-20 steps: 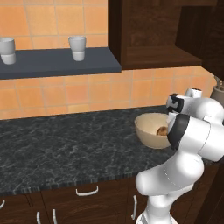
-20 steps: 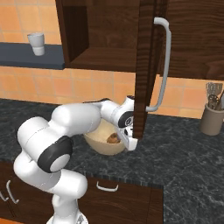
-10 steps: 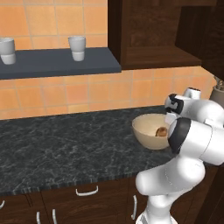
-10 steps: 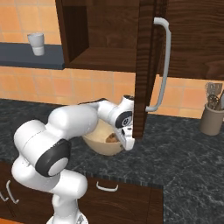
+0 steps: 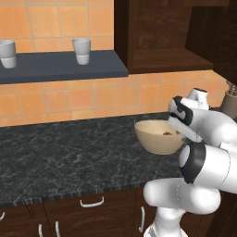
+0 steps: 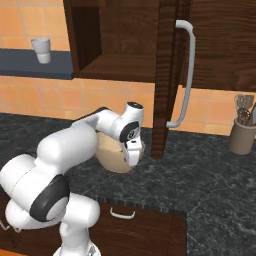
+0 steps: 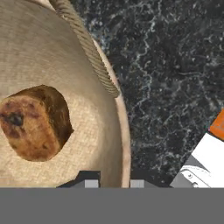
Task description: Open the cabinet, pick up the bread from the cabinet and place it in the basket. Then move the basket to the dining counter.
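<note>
Bread lies inside the basket, whose rim our fingers are clamped on; cabinet stands open above, so we judge only carrying to the dining island remains.

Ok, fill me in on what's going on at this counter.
The white arm has its tool shut on the rim of the basket, one finger inside the wall and one outside. The bread already lies in the basket, which is by the black speckled worktop below the cabinet, whose door stands open. Whether the basket rests on the worktop or is lifted, I cannot tell. It has not yet gone to the dining counter.
</note>
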{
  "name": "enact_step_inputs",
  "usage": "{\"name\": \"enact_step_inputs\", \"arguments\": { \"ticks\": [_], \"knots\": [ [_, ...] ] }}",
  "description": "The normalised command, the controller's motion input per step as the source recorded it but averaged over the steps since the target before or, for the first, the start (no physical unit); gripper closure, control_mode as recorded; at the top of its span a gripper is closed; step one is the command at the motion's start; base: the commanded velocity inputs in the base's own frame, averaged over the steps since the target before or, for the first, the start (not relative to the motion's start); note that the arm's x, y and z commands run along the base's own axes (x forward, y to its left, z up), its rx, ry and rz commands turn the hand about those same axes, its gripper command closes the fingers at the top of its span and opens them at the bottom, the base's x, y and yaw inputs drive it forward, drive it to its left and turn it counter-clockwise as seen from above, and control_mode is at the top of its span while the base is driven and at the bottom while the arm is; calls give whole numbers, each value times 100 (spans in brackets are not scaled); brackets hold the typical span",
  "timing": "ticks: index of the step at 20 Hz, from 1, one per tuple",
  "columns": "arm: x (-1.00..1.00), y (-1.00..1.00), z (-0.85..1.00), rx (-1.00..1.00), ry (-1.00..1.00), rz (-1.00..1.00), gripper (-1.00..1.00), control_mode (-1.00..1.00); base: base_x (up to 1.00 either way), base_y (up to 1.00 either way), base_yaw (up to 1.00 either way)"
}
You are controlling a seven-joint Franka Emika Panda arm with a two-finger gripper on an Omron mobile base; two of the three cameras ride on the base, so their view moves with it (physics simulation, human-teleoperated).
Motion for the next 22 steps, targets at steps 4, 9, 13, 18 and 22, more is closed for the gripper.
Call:
{"name": "enact_step_inputs", "arguments": {
  "ticks": [4,9,13,18,22],
  "knots": [
    [-27,45,66,-6,-2,-8,100,-100,0,0,0],
    [-43,28,62,-5,-17,-2,100,-100,0,0,0],
    [-40,9,38,0,-32,1,100,-100,0,0,0],
    [-22,0,51,0,-14,10,100,-100,0,0,0],
    [-20,2,51,1,1,19,100,-100,0,0,0]
  ]
}}
